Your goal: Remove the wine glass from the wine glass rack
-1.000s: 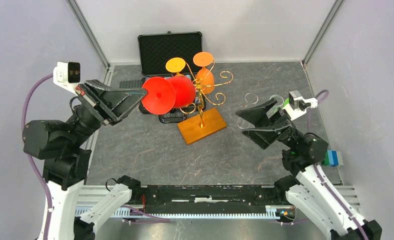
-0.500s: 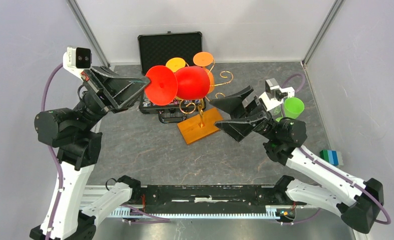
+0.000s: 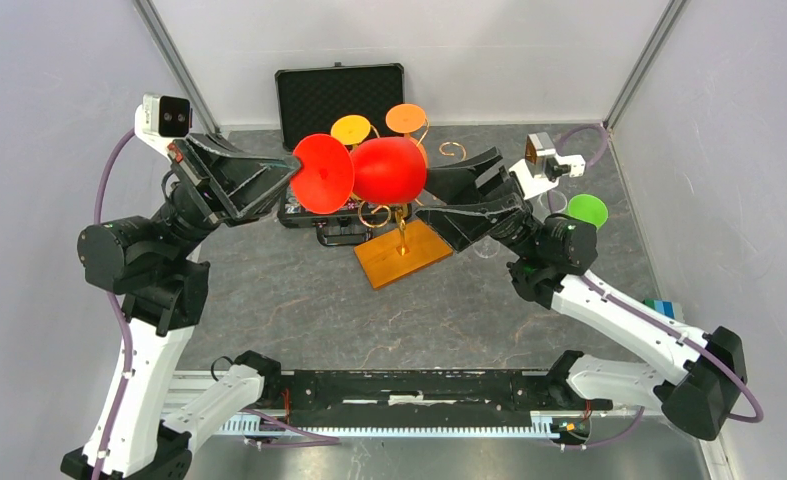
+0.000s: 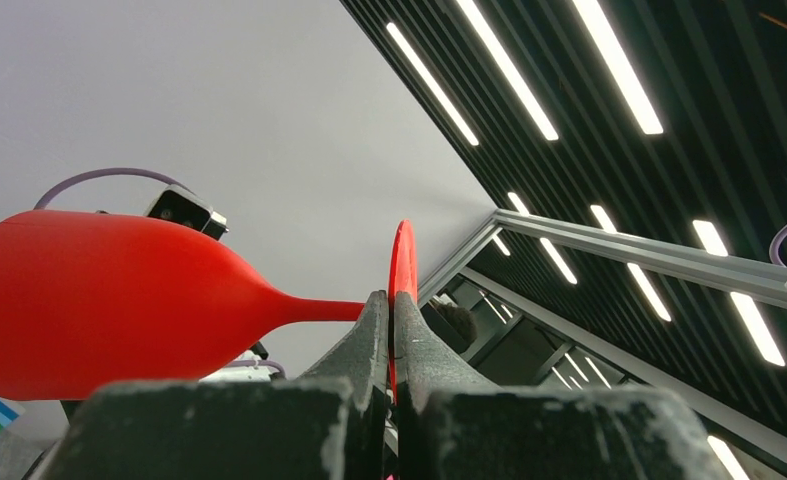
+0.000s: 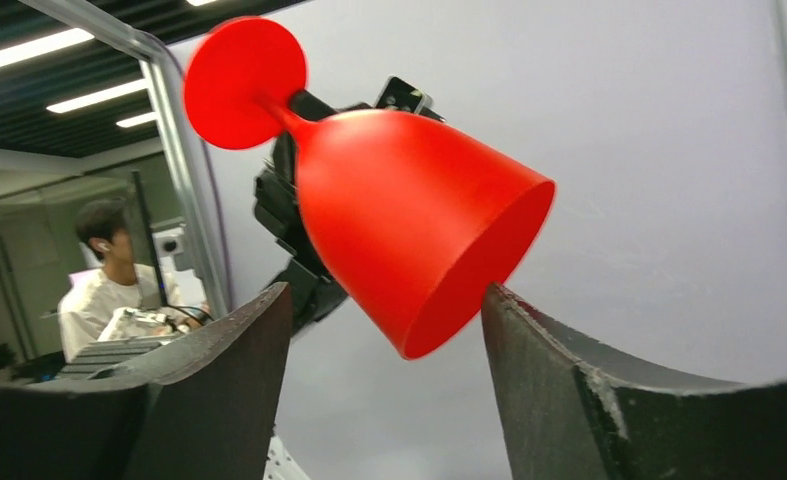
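Observation:
A red wine glass is held sideways in the air above the golden wire wine glass rack, clear of its arms. My left gripper is shut on the edge of the glass's round foot; the bowl points away to the right. My right gripper is open, with its fingers on either side of the bowl's rim, not touching it. The rack stands on its orange-brown wooden base. A yellow glass and an orange glass still hang on it.
An open black case stands behind the rack against the back wall. A green cup sits at the right, behind my right arm. A small blue and green block lies near the right wall.
My right arm has swung left from the table's right side and now has its open fingers at the red glass's bowl. My left gripper has turned the glass a little.

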Tool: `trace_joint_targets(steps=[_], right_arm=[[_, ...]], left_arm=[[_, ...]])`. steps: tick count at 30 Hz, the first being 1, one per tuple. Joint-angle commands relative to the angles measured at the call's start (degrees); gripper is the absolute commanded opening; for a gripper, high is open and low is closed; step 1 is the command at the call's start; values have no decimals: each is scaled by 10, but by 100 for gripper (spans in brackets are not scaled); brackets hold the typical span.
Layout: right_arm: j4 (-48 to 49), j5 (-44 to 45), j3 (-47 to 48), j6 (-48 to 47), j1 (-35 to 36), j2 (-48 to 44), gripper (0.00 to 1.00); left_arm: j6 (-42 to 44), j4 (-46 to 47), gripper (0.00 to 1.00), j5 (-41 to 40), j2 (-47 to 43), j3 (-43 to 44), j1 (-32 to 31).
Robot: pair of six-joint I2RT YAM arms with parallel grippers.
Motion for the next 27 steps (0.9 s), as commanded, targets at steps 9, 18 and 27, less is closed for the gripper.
trace_joint_targets(steps=[9,18,27], right_arm=[[152,-57,54,80,10,33,49],[161,-71,87,94,16,54,12],[-68,-26,92,-82,15,-24,0]], left_arm=[[-23,32,2,22,-5,2,2],[-15,31,4,25,-10,-17,3],[80,-21,77,24,-23,-44,3]])
